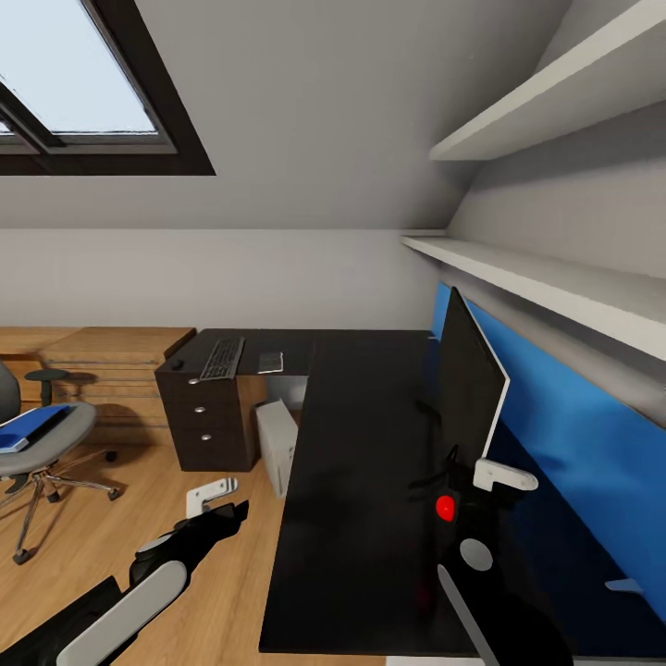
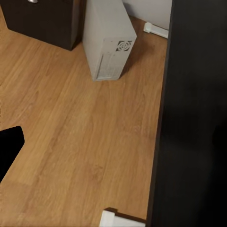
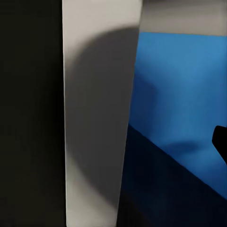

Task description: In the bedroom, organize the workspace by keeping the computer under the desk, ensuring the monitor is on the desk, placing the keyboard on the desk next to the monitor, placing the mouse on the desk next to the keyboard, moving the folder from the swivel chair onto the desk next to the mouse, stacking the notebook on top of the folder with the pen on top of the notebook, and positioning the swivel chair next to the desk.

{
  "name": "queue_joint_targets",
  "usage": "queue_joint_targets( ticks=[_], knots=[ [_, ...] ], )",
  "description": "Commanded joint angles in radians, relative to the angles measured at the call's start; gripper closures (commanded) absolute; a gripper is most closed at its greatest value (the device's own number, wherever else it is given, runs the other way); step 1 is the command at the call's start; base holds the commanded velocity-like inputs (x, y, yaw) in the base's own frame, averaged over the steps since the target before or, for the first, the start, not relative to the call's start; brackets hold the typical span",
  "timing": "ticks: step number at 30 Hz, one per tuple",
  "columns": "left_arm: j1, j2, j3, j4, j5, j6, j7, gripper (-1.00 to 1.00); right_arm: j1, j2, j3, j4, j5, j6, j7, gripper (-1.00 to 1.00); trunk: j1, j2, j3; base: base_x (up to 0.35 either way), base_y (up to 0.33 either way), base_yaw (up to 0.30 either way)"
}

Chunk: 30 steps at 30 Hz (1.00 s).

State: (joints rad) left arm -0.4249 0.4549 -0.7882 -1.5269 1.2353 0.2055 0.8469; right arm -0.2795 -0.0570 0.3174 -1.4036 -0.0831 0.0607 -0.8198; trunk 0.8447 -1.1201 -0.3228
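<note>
R gripper (image 1: 467, 481) is seen at the near lower corner of the monitor (image 1: 470, 379), w/ one white finger (image 1: 504, 475) behind the panel's silver back and the dark part in front; jaws appear wide open across the screen's edge, prob. to slide or turn it, but real contact can't be confirmed. In the R wrist view the silver back (image 3: 97, 118) is right up close. The monitor is stood edge-on near the desk's (image 1: 361, 481) wall-side edge, by the blue panel (image 1: 573, 453), likely not yet squared up.

L gripper (image 1: 215, 499) is held low over the wood floor (image 1: 222, 592), beside the desk's front edge; fingers look parted, nothing held, parked as spare.

Keyboard (image 1: 223, 358) is laid on the desk's far L wing above the drawers, well apart from the monitor. Computer (image 1: 277, 444) is stood under the desk beside the drawers, already ok. Folder (image 1: 32, 427) is left on the swivel chair (image 1: 37, 444) seat, well off the desk.
</note>
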Motion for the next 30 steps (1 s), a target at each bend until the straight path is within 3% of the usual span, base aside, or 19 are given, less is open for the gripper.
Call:
queue_joint_targets(
  ticks=[1, 12, 30],
  knots=[
    [-0.002, 0.001, -0.002, -0.001, 0.003, 0.003, 0.006, -1.0, -0.001, -0.001, 0.003, -0.001, -0.003, 0.005, -0.007, -1.0, 0.0, -0.001, -0.001, 0.0, 0.0, 0.0],
    [-0.002, 0.001, -0.002, 0.0, 0.003, 0.003, 0.006, -1.0, -0.001, -0.001, 0.003, 0.0, -0.003, 0.005, -0.008, -1.0, 0.0, -0.001, -0.001, -0.023, -0.091, 0.0],
    [-0.002, 0.001, -0.002, 0.0, 0.003, 0.003, 0.006, -1.0, -0.001, -0.001, 0.004, 0.007, -0.002, 0.005, -0.007, -1.0, 0.0, -0.001, -0.001, -0.123, -0.03, 0.0]
  ],
)
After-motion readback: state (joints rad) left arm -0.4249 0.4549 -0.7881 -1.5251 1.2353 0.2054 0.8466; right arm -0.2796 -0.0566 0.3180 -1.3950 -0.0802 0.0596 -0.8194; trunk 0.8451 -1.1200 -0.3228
